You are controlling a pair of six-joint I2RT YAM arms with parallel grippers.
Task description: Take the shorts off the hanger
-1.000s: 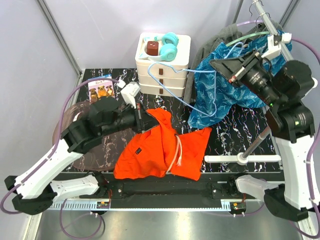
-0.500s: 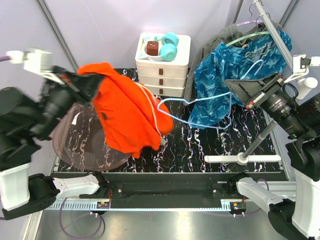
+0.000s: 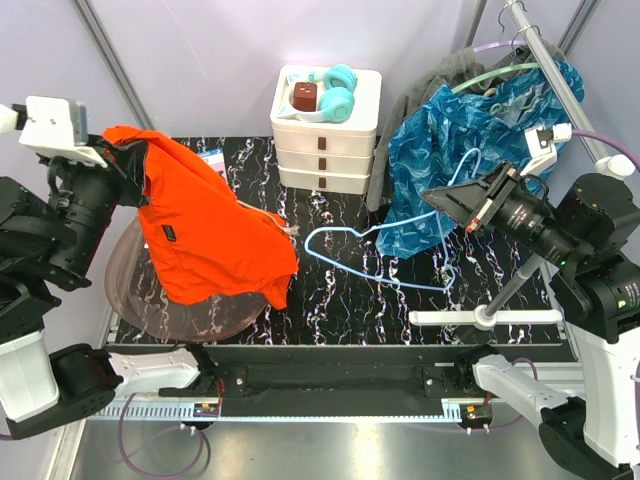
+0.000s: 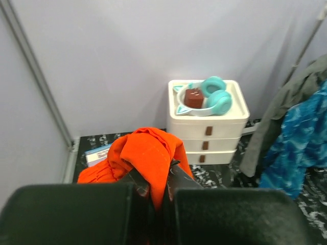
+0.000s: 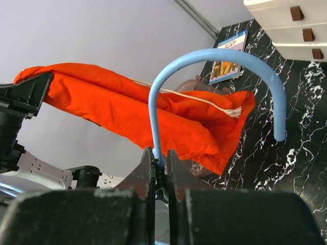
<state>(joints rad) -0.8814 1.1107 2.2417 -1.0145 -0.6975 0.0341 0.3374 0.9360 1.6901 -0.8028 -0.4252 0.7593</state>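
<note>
The bright orange shorts (image 3: 205, 245) hang from my left gripper (image 3: 135, 160), which is shut on their fabric and holds them high at the left, over a round purple tray (image 3: 150, 300). In the left wrist view the orange cloth (image 4: 148, 153) bunches between the jaws. My right gripper (image 3: 445, 205) is shut on a light blue wire hanger (image 3: 370, 250), now bare; its hook (image 5: 219, 56) curves up from the jaws in the right wrist view. Blue mottled shorts (image 3: 450, 160) and a dark grey garment (image 3: 430, 85) hang on the rack at back right.
A white three-drawer box (image 3: 325, 135) with teal headphones (image 3: 335, 90) and a brown box stands at the back middle. A metal rack pole (image 3: 520, 270) slants over its white base bar (image 3: 485, 318) at right. A small booklet (image 3: 212, 158) lies behind the orange shorts.
My left gripper carried the orange shorts up and to the left, off the blue hanger. The right gripper with the hanger lowered toward the table.
</note>
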